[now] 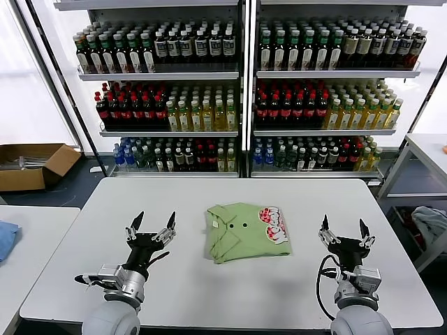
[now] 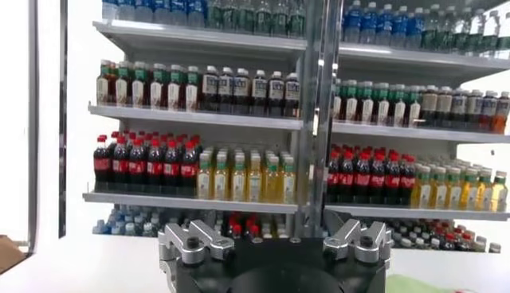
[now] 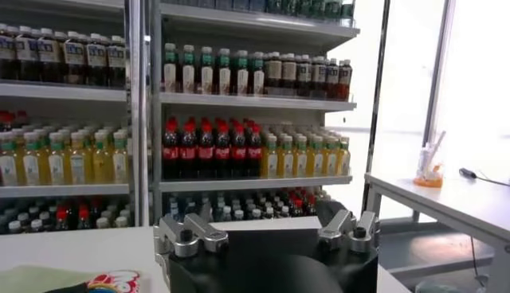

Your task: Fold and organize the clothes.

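The light green polo shirt [image 1: 246, 231] lies folded into a compact rectangle in the middle of the white table [image 1: 209, 293], dark buttons up and its red-and-white graphic [image 1: 274, 224] at the right end. My left gripper [image 1: 151, 224] hovers open just left of it, fingertips pointing up toward the shelves. On the shirt's right my right gripper [image 1: 343, 228] is open too, likewise upturned. Neither touches the shirt. A corner of the shirt [image 3: 72, 280] with its graphic shows in the right wrist view, and a green sliver [image 2: 434, 284] in the left wrist view.
Shelves of bottles [image 1: 237, 91] stand behind the table. A cardboard box [image 1: 31, 164] sits on the floor at far left. A side table at left carries a blue cloth [image 1: 5, 237]. Another table [image 1: 429, 150] and a grey-white garment bundle [image 1: 431, 225] are at right.
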Robot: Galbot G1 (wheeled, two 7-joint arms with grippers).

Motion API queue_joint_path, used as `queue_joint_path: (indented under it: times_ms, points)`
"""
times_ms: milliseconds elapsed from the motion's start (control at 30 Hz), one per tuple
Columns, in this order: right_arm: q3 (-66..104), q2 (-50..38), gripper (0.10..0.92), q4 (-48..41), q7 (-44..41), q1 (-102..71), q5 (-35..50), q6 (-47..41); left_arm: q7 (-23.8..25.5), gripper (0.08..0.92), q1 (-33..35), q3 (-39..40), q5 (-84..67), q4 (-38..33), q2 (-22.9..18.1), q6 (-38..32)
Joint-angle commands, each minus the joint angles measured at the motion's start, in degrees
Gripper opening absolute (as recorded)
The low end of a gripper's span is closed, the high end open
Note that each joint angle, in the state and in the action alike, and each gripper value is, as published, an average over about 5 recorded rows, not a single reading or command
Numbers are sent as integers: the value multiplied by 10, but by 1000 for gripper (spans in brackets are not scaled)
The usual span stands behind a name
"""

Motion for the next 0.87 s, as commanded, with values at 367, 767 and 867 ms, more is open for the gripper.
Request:
queue_joint_path:
  times_ms: [367, 767, 867]
  points:
    - [-17, 9, 823, 11, -3, -13, -20, 1, 22, 823, 18, -3, 31, -13, -3, 6]
    - [-20, 9, 823, 19, -20, -23, -31, -3, 17, 823, 12, 5, 30, -10, 2, 11]
    - [-20, 10, 823, 20, -21, -23, -30, -6, 16, 823, 12, 5, 29, -8, 2, 12]
